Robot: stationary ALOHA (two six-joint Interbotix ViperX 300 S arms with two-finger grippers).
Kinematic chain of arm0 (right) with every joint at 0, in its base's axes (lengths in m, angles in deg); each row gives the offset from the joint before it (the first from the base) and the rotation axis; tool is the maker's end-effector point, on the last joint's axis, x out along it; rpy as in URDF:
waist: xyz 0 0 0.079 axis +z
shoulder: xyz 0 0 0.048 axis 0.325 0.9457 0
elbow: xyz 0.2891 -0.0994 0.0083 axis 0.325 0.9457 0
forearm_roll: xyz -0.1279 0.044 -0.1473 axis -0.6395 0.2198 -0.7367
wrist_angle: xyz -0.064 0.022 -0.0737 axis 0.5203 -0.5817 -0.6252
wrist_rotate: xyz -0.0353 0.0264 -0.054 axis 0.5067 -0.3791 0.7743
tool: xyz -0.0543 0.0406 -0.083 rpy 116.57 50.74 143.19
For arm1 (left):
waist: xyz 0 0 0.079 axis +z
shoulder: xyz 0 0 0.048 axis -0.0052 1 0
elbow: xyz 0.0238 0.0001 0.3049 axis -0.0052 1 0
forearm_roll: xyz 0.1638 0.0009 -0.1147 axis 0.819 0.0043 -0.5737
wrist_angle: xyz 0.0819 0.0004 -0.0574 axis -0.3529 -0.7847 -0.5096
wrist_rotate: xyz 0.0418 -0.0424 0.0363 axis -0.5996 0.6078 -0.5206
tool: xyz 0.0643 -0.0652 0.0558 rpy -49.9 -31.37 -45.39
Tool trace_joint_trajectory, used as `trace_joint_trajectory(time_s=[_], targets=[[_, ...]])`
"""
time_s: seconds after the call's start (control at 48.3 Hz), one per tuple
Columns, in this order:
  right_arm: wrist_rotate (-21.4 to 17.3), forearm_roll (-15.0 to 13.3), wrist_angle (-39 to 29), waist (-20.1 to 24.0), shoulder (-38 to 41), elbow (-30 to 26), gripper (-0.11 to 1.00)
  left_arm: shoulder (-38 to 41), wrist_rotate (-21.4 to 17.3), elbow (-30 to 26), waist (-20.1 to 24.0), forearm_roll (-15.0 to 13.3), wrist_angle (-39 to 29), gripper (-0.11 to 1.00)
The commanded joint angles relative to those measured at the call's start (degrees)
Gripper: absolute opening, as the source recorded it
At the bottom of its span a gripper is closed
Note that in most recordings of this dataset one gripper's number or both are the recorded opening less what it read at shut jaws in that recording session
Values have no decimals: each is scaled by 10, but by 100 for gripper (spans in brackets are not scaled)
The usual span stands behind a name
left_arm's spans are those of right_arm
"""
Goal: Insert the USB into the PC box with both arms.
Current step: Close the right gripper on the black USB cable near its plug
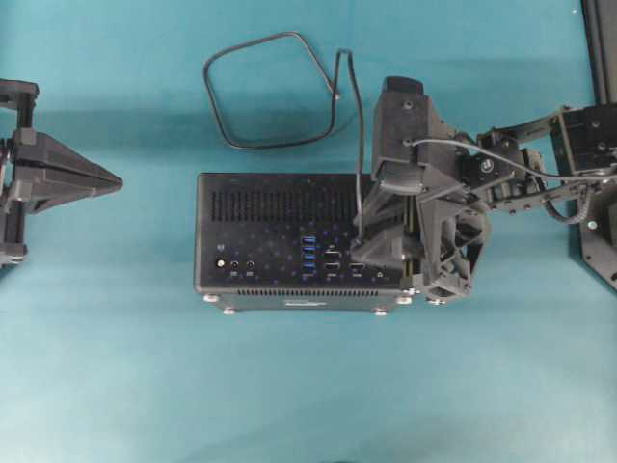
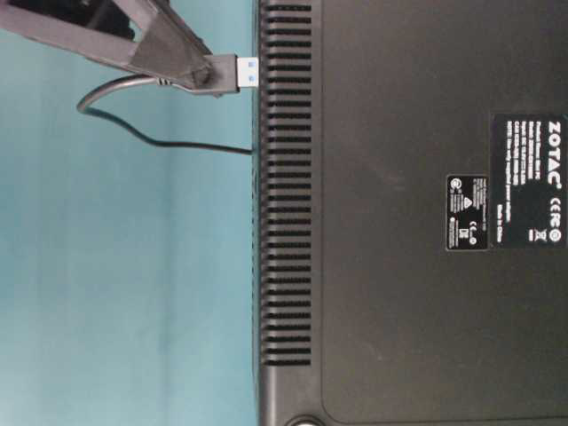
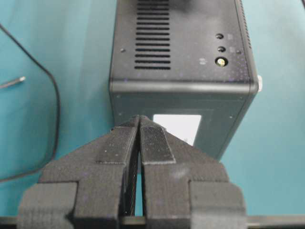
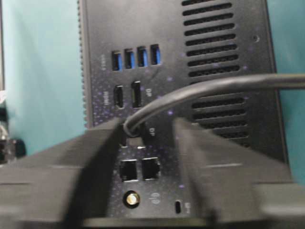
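**Plug standing at the ports**

The right gripper (image 1: pixel 386 253), mid-frame, is open around the thin black USB cable's plug (image 2: pixel 226 75) at the black rectangular PC box (image 1: pixel 260 198), not yet aimed at the blue ports (image 4: pixel 136 56). The left gripper (image 3: pixel 139 125), clenched empty, waits near the box's end, likely to brace it.

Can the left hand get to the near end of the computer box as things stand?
Probably yes: the left hand faces the box end across bare teal table, nothing between.
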State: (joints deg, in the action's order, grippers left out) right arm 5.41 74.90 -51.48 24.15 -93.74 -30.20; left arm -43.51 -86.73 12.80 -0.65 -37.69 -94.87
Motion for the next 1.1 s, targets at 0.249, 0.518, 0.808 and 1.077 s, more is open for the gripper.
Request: trace_joint_trajectory(time_s=[0.249, 0.518, 0.808, 1.077], targets=[[3, -2, -10, 8, -4, -24, 17, -1, 3, -13, -2, 2, 2, 0], [3, -58, -33, 18, -4, -64, 10, -1, 4, -14, -2, 2, 3, 0], [6, -149, -26, 28, 20, -88, 10, -1, 5, -15, -2, 2, 3, 0], [5, -194, 14, 34, 53, -89, 10, -3, 7, -16, -2, 2, 3, 0]])
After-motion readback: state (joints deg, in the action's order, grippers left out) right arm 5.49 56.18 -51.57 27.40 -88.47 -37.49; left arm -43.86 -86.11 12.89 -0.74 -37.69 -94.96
